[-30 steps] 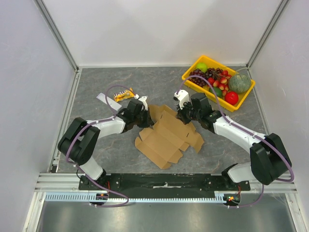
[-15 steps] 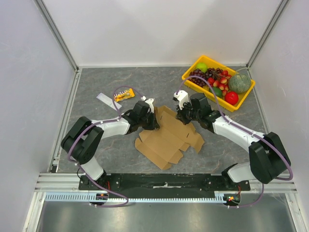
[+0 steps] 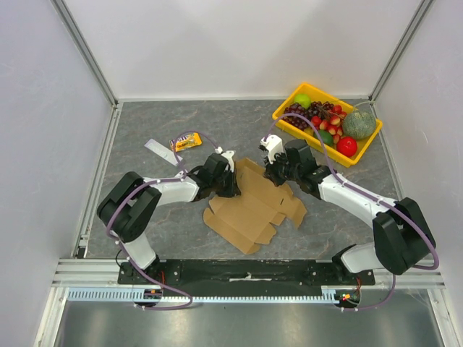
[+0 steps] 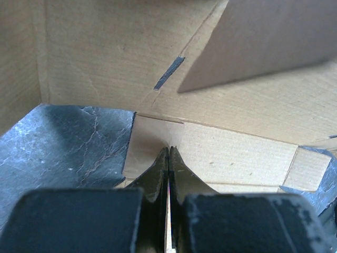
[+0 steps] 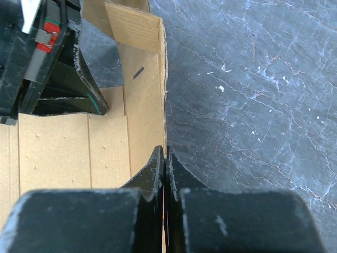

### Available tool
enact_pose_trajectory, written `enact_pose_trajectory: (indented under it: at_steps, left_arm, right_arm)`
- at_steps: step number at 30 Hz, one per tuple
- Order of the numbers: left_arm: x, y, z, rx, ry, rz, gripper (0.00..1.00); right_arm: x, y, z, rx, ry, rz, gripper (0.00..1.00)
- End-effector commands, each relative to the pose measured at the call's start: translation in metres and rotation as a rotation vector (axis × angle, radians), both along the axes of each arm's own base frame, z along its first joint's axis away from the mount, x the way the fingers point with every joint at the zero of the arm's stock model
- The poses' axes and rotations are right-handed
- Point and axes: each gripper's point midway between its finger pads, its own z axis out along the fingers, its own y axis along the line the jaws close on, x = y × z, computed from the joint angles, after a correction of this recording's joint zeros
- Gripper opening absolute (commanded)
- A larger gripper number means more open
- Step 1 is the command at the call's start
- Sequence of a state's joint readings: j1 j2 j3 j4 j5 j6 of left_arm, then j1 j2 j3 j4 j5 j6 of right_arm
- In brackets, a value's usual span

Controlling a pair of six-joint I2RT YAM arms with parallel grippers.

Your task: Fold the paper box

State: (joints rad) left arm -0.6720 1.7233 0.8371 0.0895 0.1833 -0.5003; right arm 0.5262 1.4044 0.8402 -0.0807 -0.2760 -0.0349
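Note:
The paper box [image 3: 246,213] is a brown cardboard die-cut sheet lying mid-table, its far part folded upward. My left gripper [image 3: 231,182] is at the sheet's far left part, and in the left wrist view [image 4: 168,150] it is shut with its tips against the face of a cardboard panel, with raised panels [image 4: 105,47] ahead of it. My right gripper [image 3: 270,176] is at the sheet's far right edge. In the right wrist view [image 5: 164,150] it is shut on the upright edge of a cardboard wall [image 5: 142,100]. The left gripper's body [image 5: 47,63] shows across the sheet there.
A yellow tray [image 3: 288,125] of fruit stands at the back right. A snack wrapper [image 3: 182,142] and a white strip [image 3: 158,150] lie at the back left. Grey walls and metal frame posts close in the table on three sides.
My left gripper has moved right and inward over the sheet's far left part, and the sheet's left side has shifted right with it. The right gripper has hardly moved.

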Motion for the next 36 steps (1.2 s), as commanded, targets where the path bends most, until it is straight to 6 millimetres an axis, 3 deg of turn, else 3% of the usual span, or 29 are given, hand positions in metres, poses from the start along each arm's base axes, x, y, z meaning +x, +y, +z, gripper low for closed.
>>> enact_pose_trajectory:
  at_steps: [1,5,8,10,12,19,21,26,29,36]
  left_arm:
    - [0.016,-0.002,0.042,-0.025,-0.096,0.043,0.02]
    - [0.033,0.006,0.102,-0.084,-0.219,0.080,0.02]
    - [0.052,0.024,0.148,-0.167,-0.288,0.133,0.02]
    - [0.065,0.039,0.169,-0.202,-0.326,0.177,0.02]
    - [0.078,0.052,0.178,-0.207,-0.351,0.217,0.02]
    - [0.124,0.090,0.174,-0.197,-0.335,0.343,0.04]
    - [0.135,0.095,0.169,-0.187,-0.325,0.360,0.10]
    - [0.158,0.102,0.162,-0.170,-0.321,0.382,0.40]
    - [0.162,0.102,0.150,-0.170,-0.298,0.384,0.51]
    - [0.142,0.074,0.118,-0.281,-0.230,0.238,0.53]
  right_arm:
    - [0.014,-0.004,0.017,0.031,-0.102,-0.073,0.00]
    - [0.020,-0.016,0.025,0.018,-0.179,-0.124,0.00]
    - [0.022,-0.024,0.023,-0.032,-0.192,-0.134,0.00]
    - [0.020,-0.025,0.025,-0.051,-0.215,-0.107,0.00]
    - [0.019,-0.025,0.030,-0.057,-0.252,-0.083,0.00]
    - [0.009,-0.025,0.036,-0.152,-0.382,0.043,0.00]
    - [0.006,-0.024,0.037,-0.180,-0.417,0.079,0.00]
    - [-0.009,-0.013,0.041,-0.214,-0.509,0.207,0.00]
    - [-0.012,-0.011,0.045,-0.212,-0.531,0.220,0.00]
    - [-0.015,-0.006,0.044,-0.203,-0.542,0.253,0.00]
